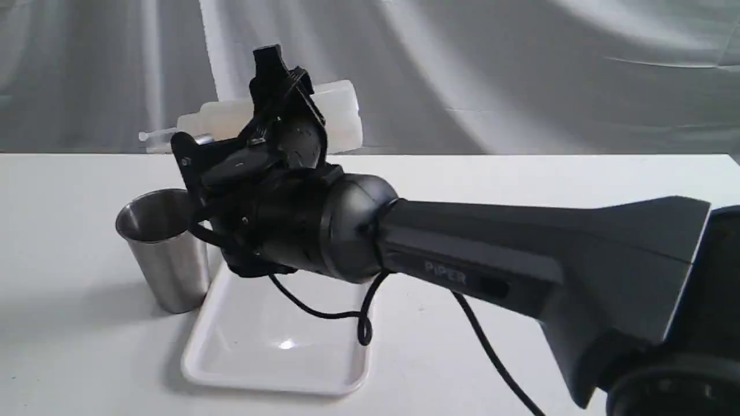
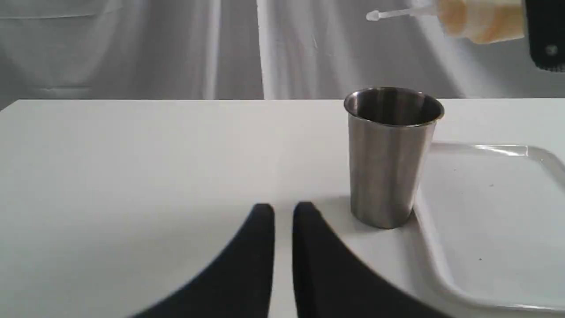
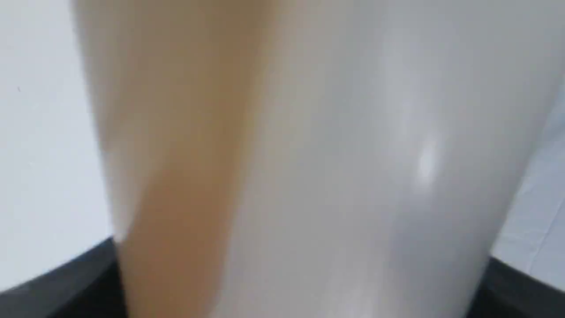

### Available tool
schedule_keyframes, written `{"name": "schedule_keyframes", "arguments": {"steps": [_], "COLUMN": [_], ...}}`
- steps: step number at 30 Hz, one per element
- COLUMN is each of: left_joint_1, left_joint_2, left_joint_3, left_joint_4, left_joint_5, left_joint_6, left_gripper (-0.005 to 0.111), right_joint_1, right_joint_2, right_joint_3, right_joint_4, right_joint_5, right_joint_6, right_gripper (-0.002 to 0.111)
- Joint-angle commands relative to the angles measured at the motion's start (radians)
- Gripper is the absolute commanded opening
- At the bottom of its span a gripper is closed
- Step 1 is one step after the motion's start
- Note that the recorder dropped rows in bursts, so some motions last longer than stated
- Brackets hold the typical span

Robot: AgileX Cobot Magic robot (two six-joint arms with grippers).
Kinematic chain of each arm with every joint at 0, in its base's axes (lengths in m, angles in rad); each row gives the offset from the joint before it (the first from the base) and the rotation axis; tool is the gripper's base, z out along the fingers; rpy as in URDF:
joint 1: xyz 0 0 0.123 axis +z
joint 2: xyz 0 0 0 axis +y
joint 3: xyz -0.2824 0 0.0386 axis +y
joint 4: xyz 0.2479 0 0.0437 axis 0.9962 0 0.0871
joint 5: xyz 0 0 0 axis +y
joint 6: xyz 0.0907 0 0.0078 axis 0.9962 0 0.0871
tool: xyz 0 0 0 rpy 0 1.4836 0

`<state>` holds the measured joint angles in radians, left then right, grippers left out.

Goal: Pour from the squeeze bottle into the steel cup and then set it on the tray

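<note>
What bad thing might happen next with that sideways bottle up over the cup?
1. The squeeze bottle lies sideways high above the steel cup. Its nozzle looks closer to the rim's edge than its middle, so the stream might miss and land on the table.
2. The cup stands close beside the tray; a bump while lowering could perhaps tip it.

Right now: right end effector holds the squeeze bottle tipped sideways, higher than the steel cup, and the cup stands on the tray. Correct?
No. The steel cup isn't on the tray; it stands on the table beside the tray's edge, as the left wrist view shows. The rest holds: the right end effector grips the squeeze bottle, tipped sideways, higher than the cup.
</note>
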<state>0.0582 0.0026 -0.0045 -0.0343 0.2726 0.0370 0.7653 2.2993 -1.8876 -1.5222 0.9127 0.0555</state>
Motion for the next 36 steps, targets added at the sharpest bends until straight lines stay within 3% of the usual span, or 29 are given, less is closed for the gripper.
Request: {"name": "schedule_keyframes", "arguments": {"steps": [1,15,26,36], "left_joint_1": [-0.005,-0.005,-0.005,-0.005], "left_joint_2": [-0.003,-0.003,-0.003,-0.003], "left_joint_3": [0.004,0.004,0.004,0.004], "left_joint_4": [0.0,0.0,0.0,0.0], "left_joint_5": [-0.007,-0.007,-0.007,-0.007], "left_joint_6": [-0.005,0.0,-0.003,0.0], "left_gripper": [0.008,0.008,0.008,0.008], "right_joint_1": [-0.013,-0.043,-0.047,-0.059], "right_joint_2": [-0.038,-0.155,-0.215,-0.281], "right_joint_3": [-0.01,-0.01,-0.01,0.034], "right_joint_4": [0.009,0.014,0.141,0.261], "right_joint_5": [-0.008,-0.089,-0.249,-0.283], "right_joint_6": [0.129,0.864,0.981,0.984], "right_gripper": [0.0,0.0,0.0,0.0]}}
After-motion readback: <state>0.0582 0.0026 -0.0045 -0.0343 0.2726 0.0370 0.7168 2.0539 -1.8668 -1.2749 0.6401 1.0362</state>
